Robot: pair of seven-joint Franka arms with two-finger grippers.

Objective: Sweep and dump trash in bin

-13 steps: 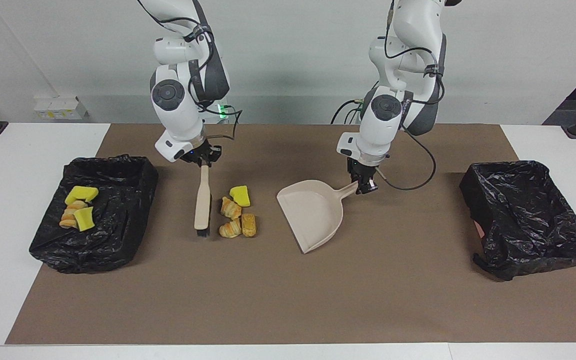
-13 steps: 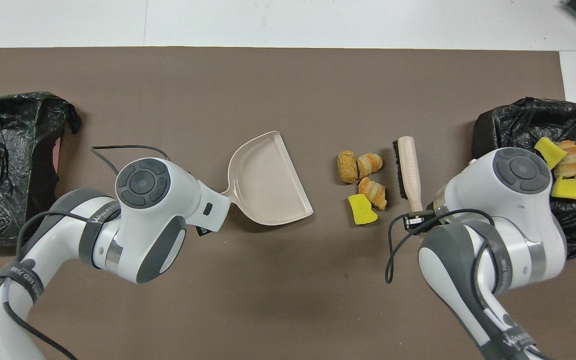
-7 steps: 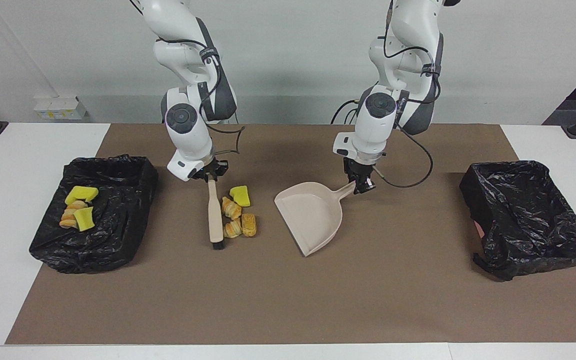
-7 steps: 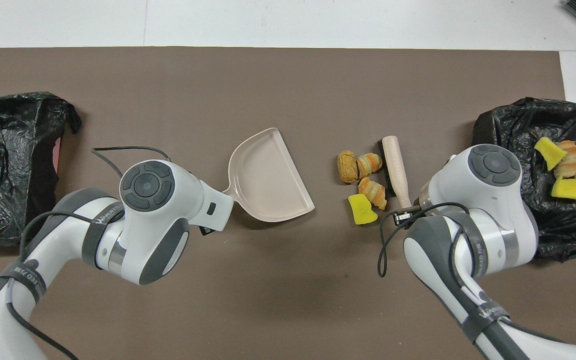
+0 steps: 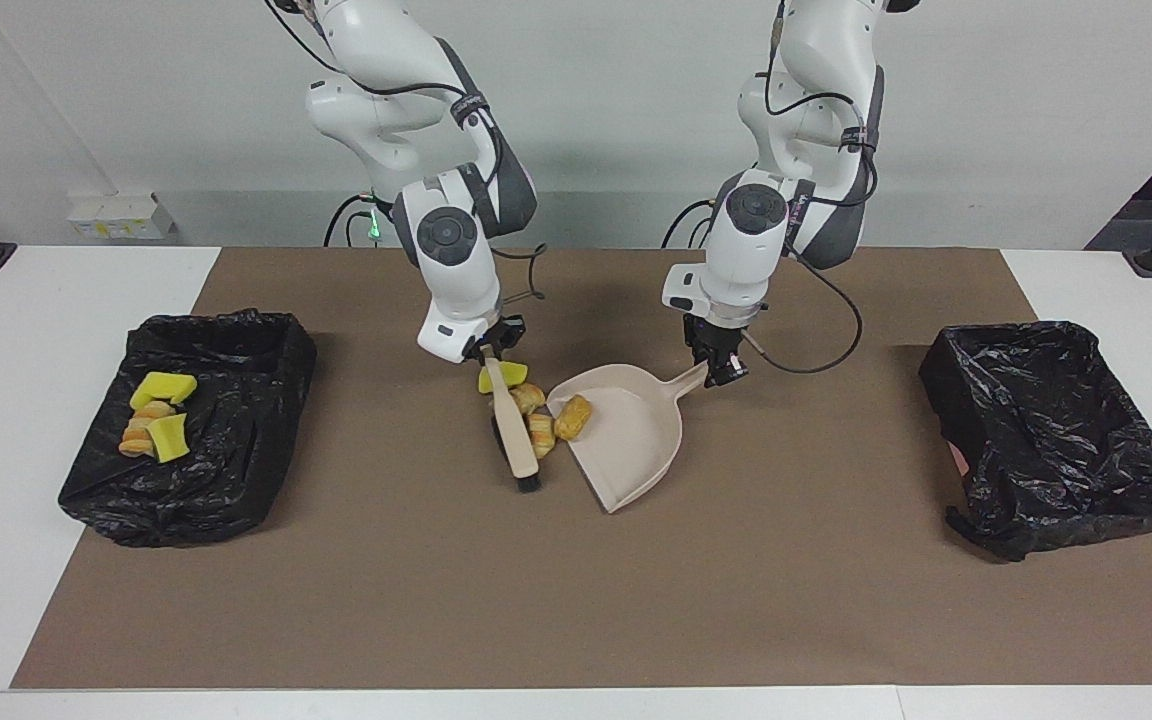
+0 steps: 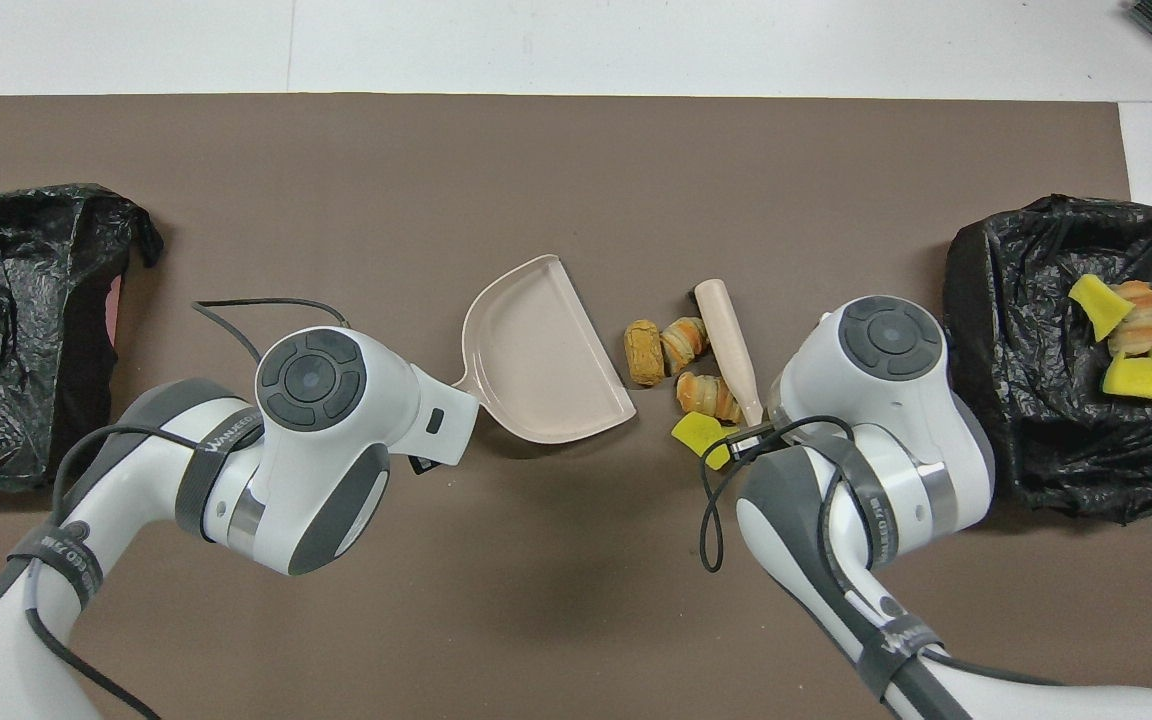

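The right gripper [image 5: 489,350], clenched on the brush [image 5: 515,432], has swept the trash [image 5: 540,410] against the dustpan [image 5: 631,440]. The left gripper [image 5: 721,372] still clamps the dustpan's handle.

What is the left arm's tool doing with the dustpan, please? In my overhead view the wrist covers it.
Observer: The left tool is shut on the end of the dustpan handle.
Operator: Thank you. And the tool on the right arm?
Observer: The right tool is shut on the top of the brush handle.
Operator: Does the brush reach the mat?
Observer: Its dark bristle end appears to rest on the mat, right beside the bread pieces.
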